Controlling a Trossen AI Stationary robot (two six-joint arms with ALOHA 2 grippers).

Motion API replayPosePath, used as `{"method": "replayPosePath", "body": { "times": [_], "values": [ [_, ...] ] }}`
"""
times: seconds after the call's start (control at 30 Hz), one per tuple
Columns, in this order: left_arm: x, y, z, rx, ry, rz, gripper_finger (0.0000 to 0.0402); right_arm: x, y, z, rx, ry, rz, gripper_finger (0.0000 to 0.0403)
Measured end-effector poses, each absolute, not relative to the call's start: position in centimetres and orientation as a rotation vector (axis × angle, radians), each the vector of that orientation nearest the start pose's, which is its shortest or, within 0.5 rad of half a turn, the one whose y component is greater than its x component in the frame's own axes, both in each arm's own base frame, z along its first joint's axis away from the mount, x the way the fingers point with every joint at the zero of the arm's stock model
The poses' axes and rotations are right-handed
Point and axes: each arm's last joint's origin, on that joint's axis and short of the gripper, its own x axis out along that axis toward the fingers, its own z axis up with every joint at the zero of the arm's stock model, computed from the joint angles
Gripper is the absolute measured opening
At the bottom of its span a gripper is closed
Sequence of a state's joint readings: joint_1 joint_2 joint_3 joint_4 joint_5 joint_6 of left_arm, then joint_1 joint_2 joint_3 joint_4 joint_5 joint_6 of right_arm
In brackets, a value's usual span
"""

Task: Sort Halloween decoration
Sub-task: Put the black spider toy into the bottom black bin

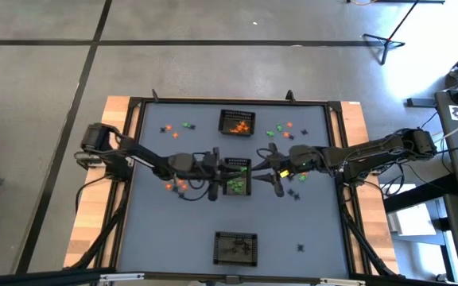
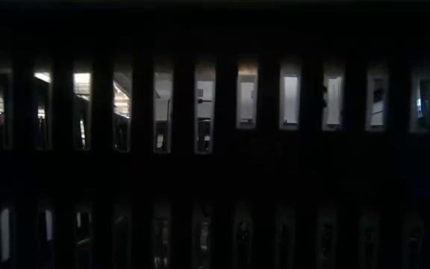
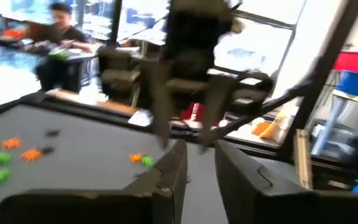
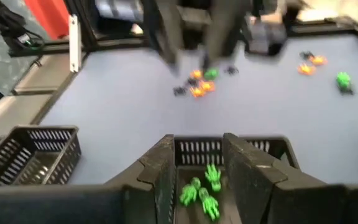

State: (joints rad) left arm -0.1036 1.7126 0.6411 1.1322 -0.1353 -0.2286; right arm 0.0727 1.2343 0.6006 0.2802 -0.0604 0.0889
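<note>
Both arms stretched in toward mid-bench from opposite sides, wrists roughly level, nearly tip to tip. Left hand [image 1: 213, 176] sits just left of centre, fingers [image 3: 169, 177] parted with a narrow gap, nothing between them. Right hand [image 1: 277, 176] just right of centre, fingers [image 4: 248, 168] apart, empty too.

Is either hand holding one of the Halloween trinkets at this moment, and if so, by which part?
Nothing is held. The left hand and the right hand both show an empty gap between their fingers; the right one hovers over the middle basket with green trinkets in it.
</note>
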Motion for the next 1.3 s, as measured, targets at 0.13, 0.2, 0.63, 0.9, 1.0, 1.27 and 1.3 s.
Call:
{"method": "replayPosePath", "body": {
  "times": [0.13,0.2,0.63,0.9,1.0,1.27,1.3],
  "values": [
    [29.9,-3.5,19.7,-0.184,-0.098,0.004,0.0076,25.4,2.0,21.7,0.111,0.416,0.082,0.0133],
    [28.5,-3.7,19.7,-0.177,-0.100,0.008,0.0076,25.3,2.0,21.5,0.140,0.442,0.075,0.0133],
    [23.4,-5.6,17.2,-0.198,-0.085,0.090,0.0075,23.1,5.0,19.3,0.183,0.750,-0.040,0.0133],
    [23.4,-5.6,17.2,-0.197,-0.093,0.112,0.0075,20.3,5.8,18.2,0.343,1.099,-0.227,0.0133],
    [23.3,-5.6,17.3,-0.206,-0.095,0.111,0.0075,19.8,6.7,18.2,0.376,1.122,-0.229,0.0133],
    [23.3,-5.7,17.3,-0.216,-0.104,0.107,0.0075,18.3,8.3,17.9,0.321,1.126,-0.334,0.0133],
    [23.3,-5.7,17.3,-0.217,-0.104,0.107,0.0075,18.3,8.4,17.9,0.315,1.117,-0.340,0.0133]
  ]
}}
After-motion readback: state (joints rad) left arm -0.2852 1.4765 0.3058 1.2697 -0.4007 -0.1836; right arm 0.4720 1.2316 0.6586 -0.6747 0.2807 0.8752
